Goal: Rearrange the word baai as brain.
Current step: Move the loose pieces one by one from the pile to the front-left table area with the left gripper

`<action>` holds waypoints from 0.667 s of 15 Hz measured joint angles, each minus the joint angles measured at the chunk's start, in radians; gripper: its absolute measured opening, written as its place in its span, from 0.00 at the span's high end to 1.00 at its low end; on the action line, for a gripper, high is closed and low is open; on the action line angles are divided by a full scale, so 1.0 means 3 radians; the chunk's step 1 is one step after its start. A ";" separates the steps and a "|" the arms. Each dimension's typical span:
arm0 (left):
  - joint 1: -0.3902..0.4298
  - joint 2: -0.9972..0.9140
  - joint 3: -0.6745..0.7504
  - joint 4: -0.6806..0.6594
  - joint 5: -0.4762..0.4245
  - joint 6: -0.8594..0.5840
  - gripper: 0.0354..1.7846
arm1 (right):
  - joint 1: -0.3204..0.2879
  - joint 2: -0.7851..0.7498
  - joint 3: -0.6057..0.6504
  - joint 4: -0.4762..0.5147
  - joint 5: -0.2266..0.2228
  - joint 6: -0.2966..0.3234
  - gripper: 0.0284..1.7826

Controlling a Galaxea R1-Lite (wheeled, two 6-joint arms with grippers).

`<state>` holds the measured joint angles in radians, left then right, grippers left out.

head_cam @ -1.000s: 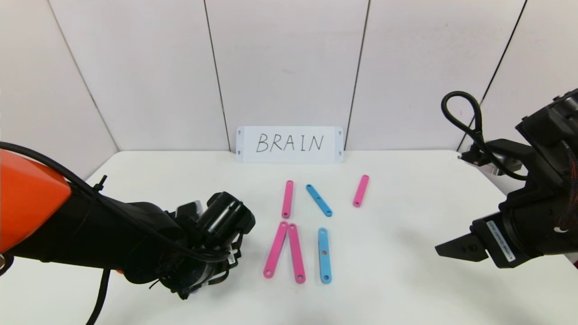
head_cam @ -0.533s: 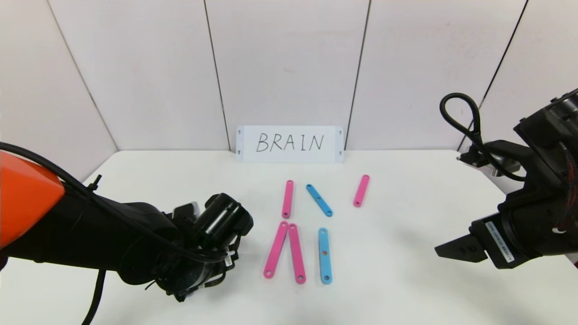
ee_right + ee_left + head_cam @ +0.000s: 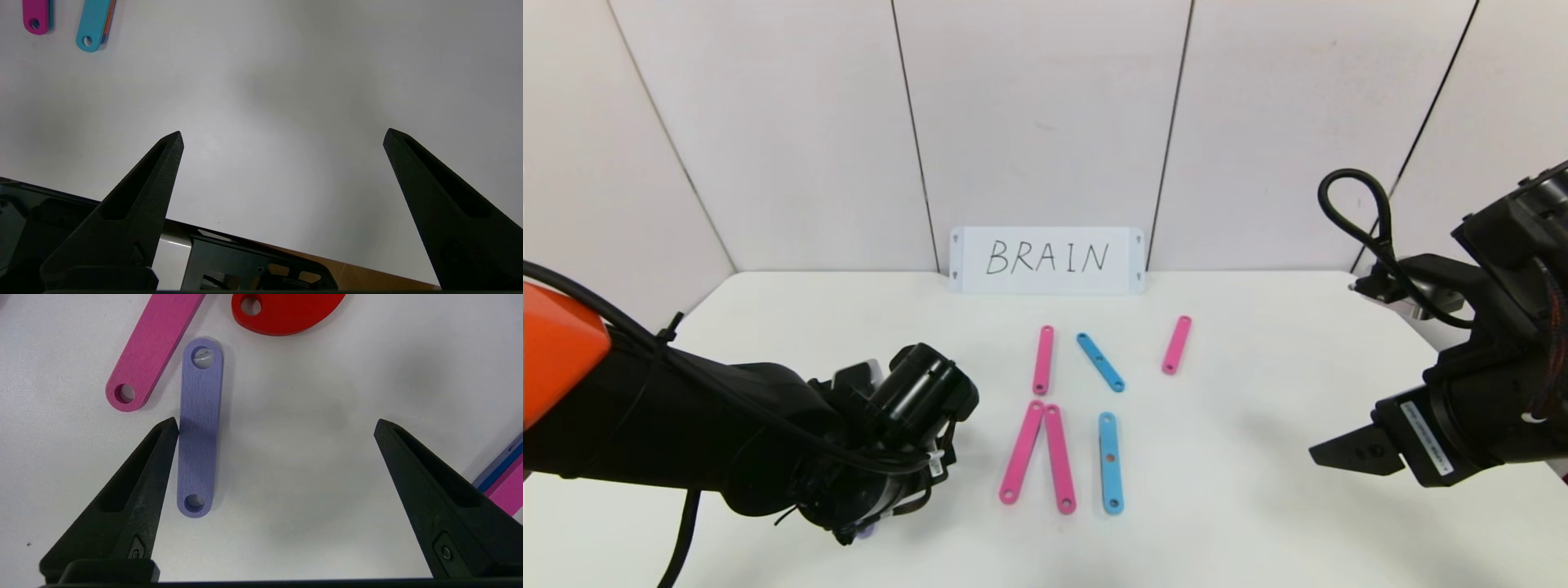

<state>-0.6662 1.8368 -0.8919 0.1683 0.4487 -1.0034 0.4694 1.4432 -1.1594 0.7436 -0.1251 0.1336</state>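
My left gripper (image 3: 278, 425) points down at the table's front left and is open, holding nothing. A purple strip (image 3: 200, 428) lies flat just inside one fingertip (image 3: 169, 433), with a pink strip (image 3: 153, 347) and a red curved piece (image 3: 286, 310) beyond it. In the head view these three are hidden under my left arm (image 3: 768, 441). To its right lie two pink strips forming a narrow wedge (image 3: 1039, 457), a blue strip (image 3: 1110, 462), and farther back a pink strip (image 3: 1043, 359), a slanted blue strip (image 3: 1100, 362) and another pink strip (image 3: 1176, 345). My right gripper (image 3: 284, 136) hovers open over the bare table at the right.
A white card reading BRAIN (image 3: 1046, 260) leans on the back wall. White wall panels close off the table (image 3: 1258, 506) at the back and sides. The table's near edge (image 3: 286, 245) shows in the right wrist view, with the robot's base below it.
My left arm has risen a little, and its fingers have spread slightly wider. The strips and the right arm have not moved.
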 joint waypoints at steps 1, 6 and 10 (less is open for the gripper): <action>-0.0004 0.0003 -0.0004 -0.0003 0.0000 0.0000 0.06 | 0.0000 -0.0003 0.0000 -0.0001 0.0000 -0.0001 0.04; -0.0009 0.0006 -0.0011 -0.0001 -0.0001 -0.0006 0.06 | 0.0000 -0.0011 -0.0005 -0.0001 -0.0004 0.0001 0.04; -0.0008 0.0001 -0.0003 -0.0001 0.0001 -0.0006 0.06 | -0.0001 -0.0006 -0.0005 -0.0001 -0.0003 0.0003 0.04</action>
<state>-0.6685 1.8372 -0.8928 0.1679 0.4491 -1.0053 0.4689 1.4413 -1.1609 0.7432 -0.1260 0.1345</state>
